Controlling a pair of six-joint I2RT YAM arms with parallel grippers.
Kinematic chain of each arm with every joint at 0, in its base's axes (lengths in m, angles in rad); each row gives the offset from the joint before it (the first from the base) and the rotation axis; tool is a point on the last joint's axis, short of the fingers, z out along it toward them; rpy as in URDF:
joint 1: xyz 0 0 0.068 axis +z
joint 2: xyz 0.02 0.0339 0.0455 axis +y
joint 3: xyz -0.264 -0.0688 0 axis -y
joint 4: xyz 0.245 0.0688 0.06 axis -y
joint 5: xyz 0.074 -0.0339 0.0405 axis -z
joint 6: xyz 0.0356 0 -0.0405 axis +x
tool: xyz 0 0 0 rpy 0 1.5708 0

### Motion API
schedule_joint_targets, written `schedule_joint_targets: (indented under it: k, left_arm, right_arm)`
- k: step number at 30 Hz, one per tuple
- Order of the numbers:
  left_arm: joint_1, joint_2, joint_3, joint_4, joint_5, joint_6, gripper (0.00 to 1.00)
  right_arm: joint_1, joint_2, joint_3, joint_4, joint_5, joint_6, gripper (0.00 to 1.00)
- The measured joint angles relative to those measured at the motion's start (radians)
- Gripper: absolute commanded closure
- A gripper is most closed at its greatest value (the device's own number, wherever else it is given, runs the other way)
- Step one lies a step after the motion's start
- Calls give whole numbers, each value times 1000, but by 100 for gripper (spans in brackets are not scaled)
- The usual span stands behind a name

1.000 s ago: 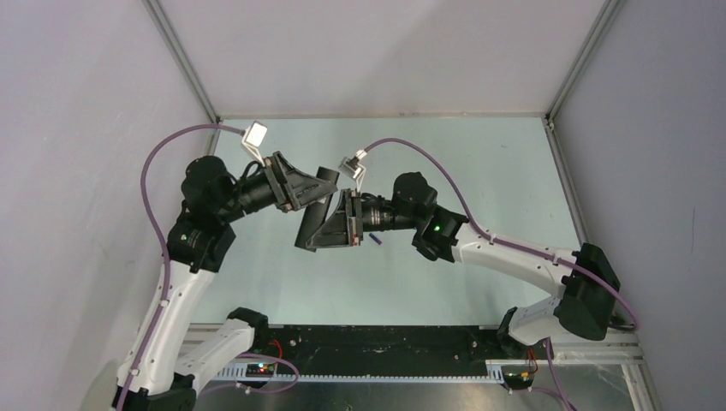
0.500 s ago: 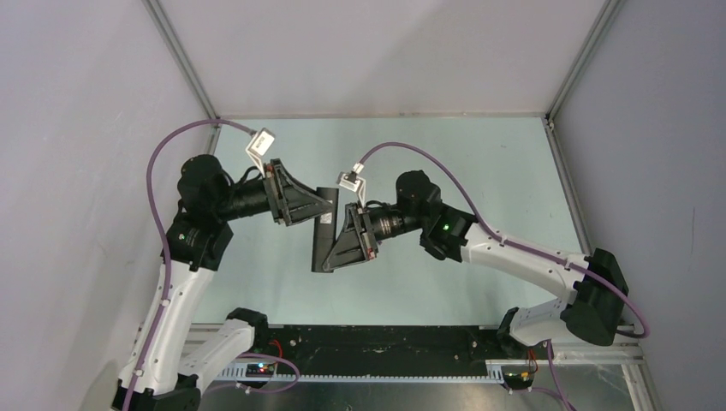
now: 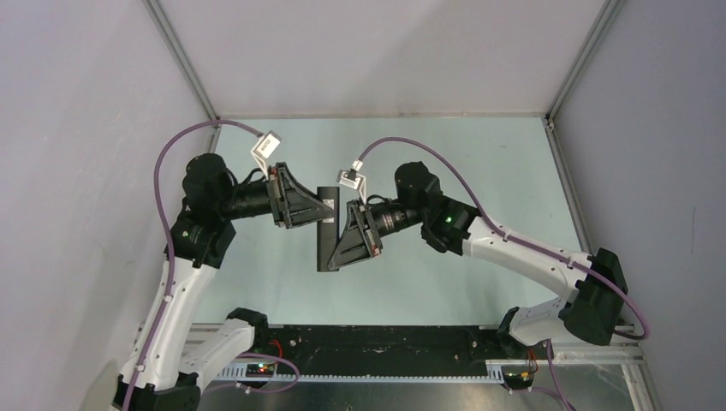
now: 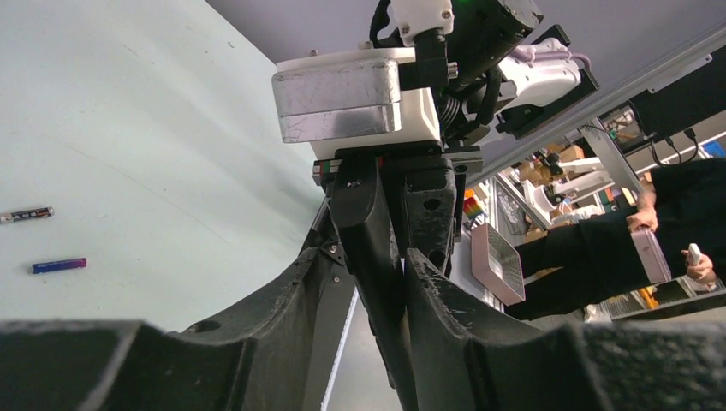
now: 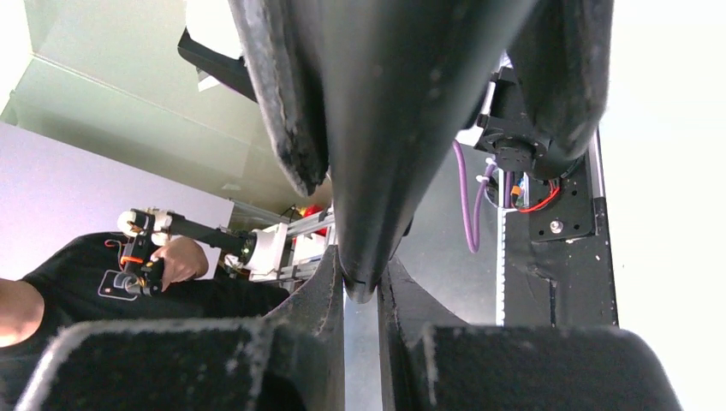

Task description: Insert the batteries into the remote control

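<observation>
Between the two tools, above the tabletop (image 3: 488,171), hung the remote (image 3: 328,229) — a slim black bar with one end in reach of each. The right tool (image 5: 360,295) was clamped on one end, the tip pinched between its fingertips. The left tool (image 4: 370,255) straddled the other end, one finger against the bar and a pale sliver showing beside the other — whether it gripped could not be told. Well off to that tool's left, on the tabletop, lay the dark battery (image 4: 26,214) and, near it but apart, the blue battery (image 4: 58,265).
</observation>
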Motion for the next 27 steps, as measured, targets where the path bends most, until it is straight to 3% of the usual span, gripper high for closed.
schedule_joint_targets:
  k: [3, 5, 7, 9, 13, 15, 20, 27]
  left_arm:
    - [-2, 3, -3, 2, 11, 2, 65]
    - [-3, 3, -4, 3, 19, 3, 87]
    - [-5, 3, -4, 4, 31, -9, 98]
    - [-5, 2, -4, -3, 30, -31, 100]
    - [-5, 0, -4, -6, 11, -40, 100]
    - [-6, -5, -4, -7, -7, -42, 100]
    - [-6, -8, 2, -8, -93, -87, 100]
    - [-7, -39, 15, -8, -246, -218, 100]
  right_arm:
    - [0, 12, 21, -24, -15, -13, 100]
    - [-3, 20, 31, -42, -16, -21, 99]
    - [-7, 28, 37, -63, -10, -43, 93]
    - [-11, 34, 37, -69, 1, -64, 80]
    - [-18, 35, 39, -77, 34, -46, 33]
    - [-21, 35, 46, -77, 63, -32, 22]
    - [19, 22, 52, -71, 183, -50, 17]
    - [98, -32, -6, 41, 403, -34, 29]
